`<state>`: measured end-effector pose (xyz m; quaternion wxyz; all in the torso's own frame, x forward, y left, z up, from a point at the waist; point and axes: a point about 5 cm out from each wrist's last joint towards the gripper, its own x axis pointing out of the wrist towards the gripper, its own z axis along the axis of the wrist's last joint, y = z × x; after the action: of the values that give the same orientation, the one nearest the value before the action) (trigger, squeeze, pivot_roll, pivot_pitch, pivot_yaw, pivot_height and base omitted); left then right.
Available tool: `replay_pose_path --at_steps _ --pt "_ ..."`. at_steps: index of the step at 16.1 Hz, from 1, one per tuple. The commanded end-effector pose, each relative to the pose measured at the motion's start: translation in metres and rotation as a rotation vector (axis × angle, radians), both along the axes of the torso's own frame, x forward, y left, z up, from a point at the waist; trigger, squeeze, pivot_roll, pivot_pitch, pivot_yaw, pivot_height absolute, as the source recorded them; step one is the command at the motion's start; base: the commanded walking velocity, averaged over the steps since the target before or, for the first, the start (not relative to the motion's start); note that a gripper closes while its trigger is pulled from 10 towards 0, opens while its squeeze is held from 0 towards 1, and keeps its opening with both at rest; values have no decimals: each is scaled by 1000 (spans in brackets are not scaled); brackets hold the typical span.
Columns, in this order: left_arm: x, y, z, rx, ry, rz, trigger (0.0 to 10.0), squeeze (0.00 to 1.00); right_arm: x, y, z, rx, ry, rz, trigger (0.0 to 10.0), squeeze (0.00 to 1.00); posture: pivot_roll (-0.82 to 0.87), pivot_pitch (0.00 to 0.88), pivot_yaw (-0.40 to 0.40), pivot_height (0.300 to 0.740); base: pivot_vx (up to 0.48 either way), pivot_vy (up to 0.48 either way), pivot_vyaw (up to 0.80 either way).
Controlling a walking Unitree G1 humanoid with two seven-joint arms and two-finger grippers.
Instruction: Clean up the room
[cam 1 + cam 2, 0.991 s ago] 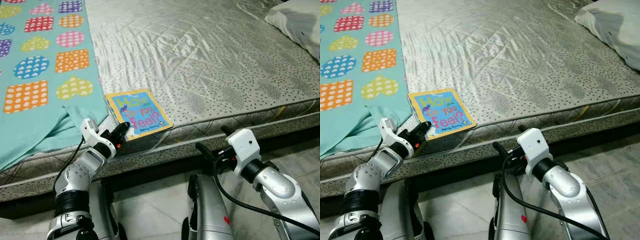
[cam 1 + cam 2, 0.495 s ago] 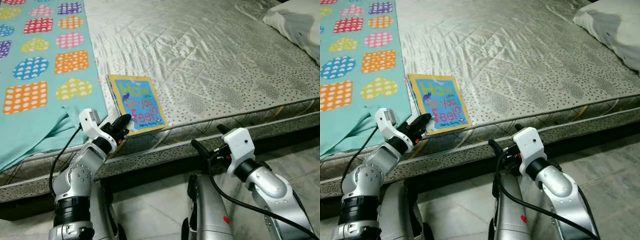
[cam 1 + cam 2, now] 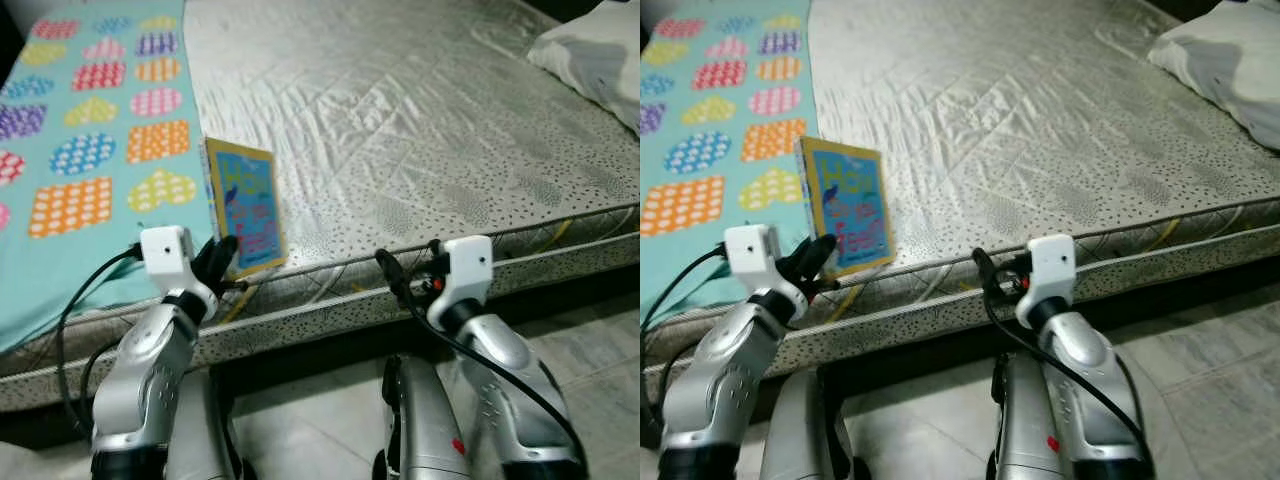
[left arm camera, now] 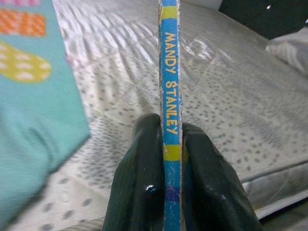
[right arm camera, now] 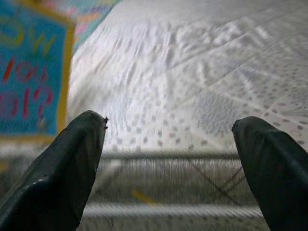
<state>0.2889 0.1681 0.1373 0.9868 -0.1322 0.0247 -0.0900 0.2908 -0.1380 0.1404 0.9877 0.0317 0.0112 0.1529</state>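
Pinching the upright book [image 3: 244,205] by its lower edge, the left gripper [image 4: 166,187] apparently holds it up off the mattress [image 3: 420,120].

My left arm bent, silver forearm rising toward mattress [image 3: 420,110] front edge, white wrist block on top. My left gripper [image 3: 222,262] at that edge, black fingers [image 4: 144,183] pinched tight on lower end of book [image 3: 245,205], one finger each side of spine, book standing upright. My right arm raised likewise, forearm angled up. My right gripper [image 3: 395,275] hanging just before mattress front edge, fingers [image 5: 62,168] spread wide, gripping nothing.
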Motion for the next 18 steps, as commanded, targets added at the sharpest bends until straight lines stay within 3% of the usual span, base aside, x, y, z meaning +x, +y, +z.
replay_pose_path --at_steps 1,4,10,15,17,18 --pt "-5 10 2 50 -19 54 0 0 2 1 1 36 -4 -15 10000 0 -10 16 32 484 0 0 0" --pt "-7 13 -2 115 -36 68 0 0 16 1 15 99 -76 -68 10000 0 3 0 37 484 0 0 0" --pt "1 3 0 122 -71 53 0 0 32 3 28 131 -126 -102 10000 0 5 0 42 530 0 0 -419" --pt "12 3 5 113 -93 86 0 0 43 3 36 135 -160 -119 10000 0 3 0 39 583 0 0 0" --pt "15 4 8 121 -104 92 1882 0 47 1 37 137 -167 -132 10000 0 6 0 44 600 0 0 0" --pt "18 4 10 147 -111 105 6824 0 48 -3 36 142 -169 -157 10000 0 4 0 50 618 0 0 0"
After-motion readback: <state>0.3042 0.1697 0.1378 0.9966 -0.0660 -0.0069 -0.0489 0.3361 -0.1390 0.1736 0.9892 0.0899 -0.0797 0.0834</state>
